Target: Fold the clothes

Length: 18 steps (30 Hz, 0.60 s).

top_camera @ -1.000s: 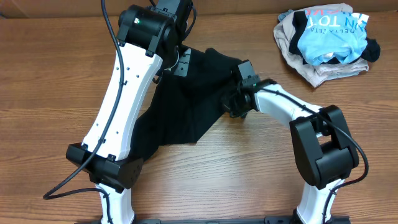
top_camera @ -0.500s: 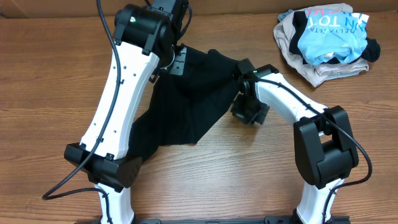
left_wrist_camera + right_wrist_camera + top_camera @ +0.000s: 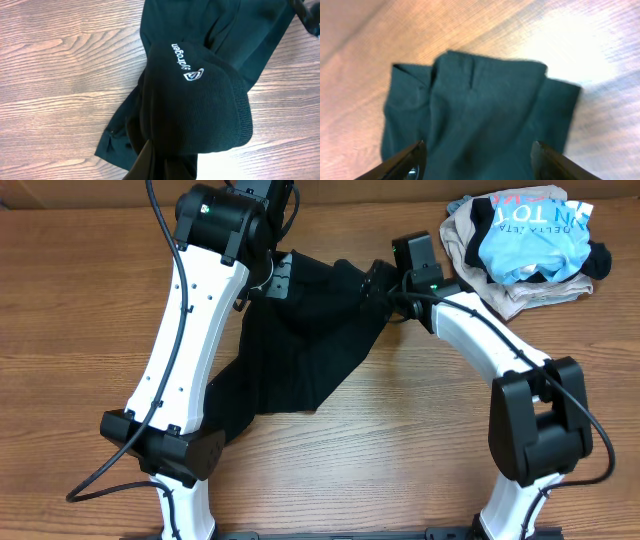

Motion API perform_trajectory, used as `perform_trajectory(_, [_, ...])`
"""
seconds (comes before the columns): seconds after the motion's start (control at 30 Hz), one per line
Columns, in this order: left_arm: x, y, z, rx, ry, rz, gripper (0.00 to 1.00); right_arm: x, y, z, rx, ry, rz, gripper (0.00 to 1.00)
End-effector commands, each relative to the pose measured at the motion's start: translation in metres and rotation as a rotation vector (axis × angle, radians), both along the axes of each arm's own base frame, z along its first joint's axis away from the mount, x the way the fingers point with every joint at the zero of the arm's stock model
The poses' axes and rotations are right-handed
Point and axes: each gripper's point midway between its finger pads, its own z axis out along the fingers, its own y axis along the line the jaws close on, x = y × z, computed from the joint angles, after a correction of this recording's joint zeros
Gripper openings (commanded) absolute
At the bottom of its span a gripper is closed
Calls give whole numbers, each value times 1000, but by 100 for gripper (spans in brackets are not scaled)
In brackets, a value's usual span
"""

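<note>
**Overhead and wrist views, read left to right.** On the brown wood-grain table [image 3: 60, 330], the white-and-black left arm [image 3: 190, 340] is reaching toward the far edge. Its left gripper [image 3: 280, 277] is pinching a raised bunch of the large black soft fabric garment [image 3: 300, 350]. The jaws are clamped tight on the cloth. In the left wrist view we are seeing the fabric gather into a narrow neck at the bottom of the frame, with the small white logo and lettering [image 3: 187, 65] facing up. We are reading this hold as an anchor that lifts one end so the rest can be spread. The garment is lying crumpled and diagonal in the middle of the table between the two arms, not yet folded. To its right, the right gripper [image 3: 480, 159] is hanging over a rumpled corner with its jaws spread wide, holding nothing. We cannot tell whether its tips are touching the cloth, but it appears lined up to take that corner. At the far right, a light blue shirt with white lettering [image 3: 530, 235] is resting on a beige garment [image 3: 480, 260]. Both are lying well apart from the black garment and are playing no part in this fold.
</note>
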Motion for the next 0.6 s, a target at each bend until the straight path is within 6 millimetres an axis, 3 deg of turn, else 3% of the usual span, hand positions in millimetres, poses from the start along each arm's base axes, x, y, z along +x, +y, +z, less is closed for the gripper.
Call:
perform_trajectory(0.0, [4, 4, 6, 2, -23, 19, 4, 5, 6, -32, 82, 67, 5, 73])
perform_trajectory(0.2, [3, 3, 5, 2, -21, 8, 4, 10, 8, -63, 109, 104, -16, 74])
perform_trajectory(0.4, [3, 3, 5, 2, -21, 6, 4, 29, 13, -56, 146, 22, -27, 73])
perform_trajectory(0.43, [3, 3, 5, 2, -21, 6, 4, 34, 14, -52, 158, -3, -29, 69])
perform_trajectory(0.47, [3, 3, 5, 2, -21, 6, 4, 36, 15, -49, 166, -14, -32, 57])
perform_trajectory(0.57, [4, 4, 6, 7, -23, 5, 4, 40, 15, -45, 177, -29, -34, 4])
